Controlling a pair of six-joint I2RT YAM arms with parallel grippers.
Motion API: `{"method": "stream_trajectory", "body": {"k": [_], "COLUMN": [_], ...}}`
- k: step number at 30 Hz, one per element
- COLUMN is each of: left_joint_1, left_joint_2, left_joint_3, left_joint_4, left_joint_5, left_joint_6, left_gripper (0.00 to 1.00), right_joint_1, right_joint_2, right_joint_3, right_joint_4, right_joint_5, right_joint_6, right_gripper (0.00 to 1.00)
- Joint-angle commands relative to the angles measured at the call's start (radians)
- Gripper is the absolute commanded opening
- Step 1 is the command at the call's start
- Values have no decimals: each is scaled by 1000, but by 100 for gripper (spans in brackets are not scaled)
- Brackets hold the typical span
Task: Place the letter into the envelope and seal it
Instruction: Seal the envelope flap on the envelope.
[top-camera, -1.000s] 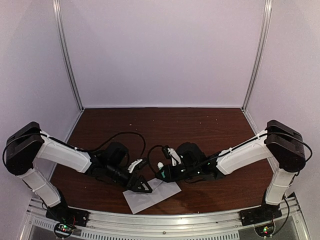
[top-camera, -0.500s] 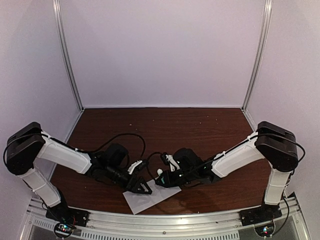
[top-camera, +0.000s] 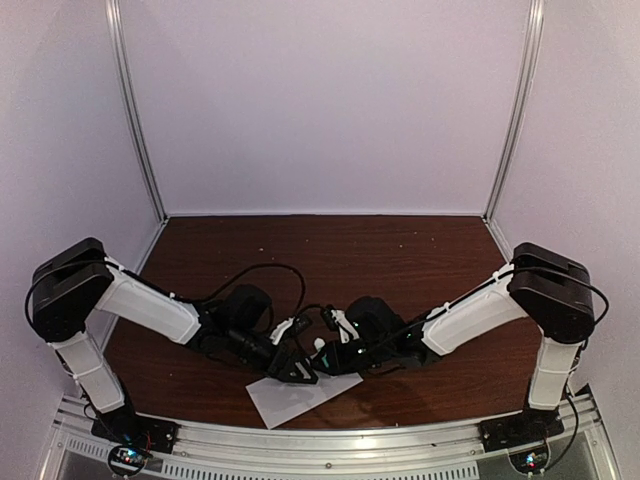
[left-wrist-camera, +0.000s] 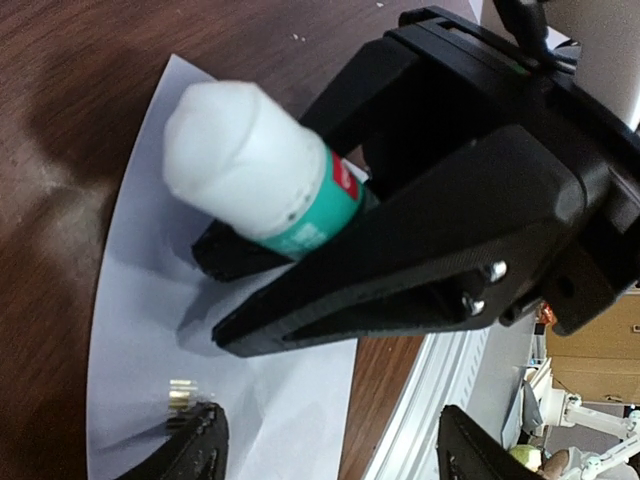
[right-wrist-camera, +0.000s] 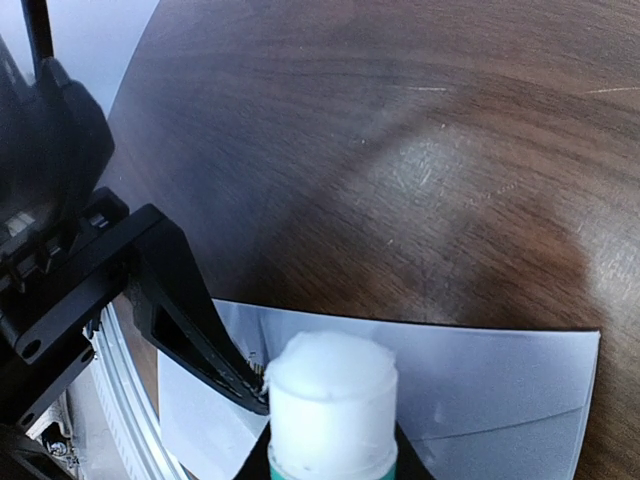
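Note:
The envelope (top-camera: 300, 398) is a pale grey-lavender sheet lying flat near the table's front edge, with a seam line showing in the right wrist view (right-wrist-camera: 480, 370). It also shows in the left wrist view (left-wrist-camera: 150, 330). No separate white letter shows. My right gripper (top-camera: 325, 352) is shut on a glue stick (right-wrist-camera: 330, 390) with a white cap and a green label, held just above the envelope's far edge. My left gripper (top-camera: 298, 372) is open, its fingers (left-wrist-camera: 200, 445) wide apart low over the envelope. It faces the glue stick (left-wrist-camera: 250, 170) and the right gripper (left-wrist-camera: 215, 295).
Dark wooden table (top-camera: 330, 260) inside a lavender-walled booth. A metal rail (top-camera: 330, 440) runs along the front edge just below the envelope. Black cables (top-camera: 255, 275) loop behind the left wrist.
My left gripper has moved right over the envelope, close to the right gripper. My right gripper with the glue stick shifted a little left and down, then held.

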Motion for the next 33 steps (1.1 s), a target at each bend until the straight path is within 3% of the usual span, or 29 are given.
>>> {"method": "stream_trajectory", "body": {"k": [1,16,33], "left_joint_1": [-13,-45,-46], "left_joint_2": [46,116,-51], "left_joint_3": [38,49,-153], "left_joint_4": [29,57,2], "left_joint_5": [-23,-66,-107], "left_joint_6": [19,3,-30], "left_gripper": [73,71,71], "right_joint_1": [2,2,-5], "right_joint_2": [22,25,40], "right_joint_3": [7,1,7], "right_joint_4": [-31,-41,-55], "right_joint_5": [33,46,54], "right_joint_6": [6,17,26], "right_gripper": [0,0,0]}}
